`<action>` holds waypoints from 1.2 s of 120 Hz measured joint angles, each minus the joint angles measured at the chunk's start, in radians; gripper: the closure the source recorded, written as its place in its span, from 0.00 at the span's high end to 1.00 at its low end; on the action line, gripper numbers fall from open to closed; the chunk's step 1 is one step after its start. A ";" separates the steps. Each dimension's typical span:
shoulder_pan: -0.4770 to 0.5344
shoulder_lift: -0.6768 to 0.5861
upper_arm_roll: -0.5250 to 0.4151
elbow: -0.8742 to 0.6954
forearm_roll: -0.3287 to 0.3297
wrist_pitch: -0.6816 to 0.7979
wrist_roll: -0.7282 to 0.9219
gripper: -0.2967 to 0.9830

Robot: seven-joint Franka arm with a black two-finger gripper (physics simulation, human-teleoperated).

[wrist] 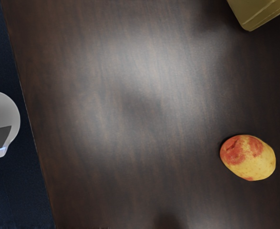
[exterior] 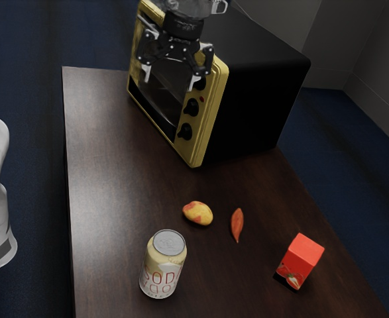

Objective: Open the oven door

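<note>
Soda can (exterior: 162,265): nearest the exterior camera, upright on the surface (exterior: 114,172), well apart from the oven (exterior: 264,86).
Oven door (exterior: 162,97): on the oven's front, at the far end of the surface; it looks shut, partly hidden behind my hand in the exterior view.
Pincer (exterior: 171,81): spread wide, with nothing between my fingers; I hang over the surface on the oven's front side, and I cannot tell how near the door I am.
Knobs (exterior: 185,132): in a column beside the door, a thing I should keep clear of.
Potato (wrist: 248,158): below me on the surface, near the slim orange vegetable (exterior: 237,225); neither seems in my way.
Red carton (exterior: 302,257): far to the exterior view's right, no concern.
Step in hand: the approach, I judge, with no grip made.
Next move: find the door's handle or edge, line up, close on it, then draw it outward along its swing.
</note>
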 joint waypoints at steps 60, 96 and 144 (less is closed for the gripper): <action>-0.007 -0.173 0.149 -0.095 0.035 0.001 -0.450 0.77; 0.131 -0.614 0.145 -0.500 0.065 0.102 -0.558 0.77; 0.210 -0.560 0.112 -0.482 0.066 0.252 -0.570 0.77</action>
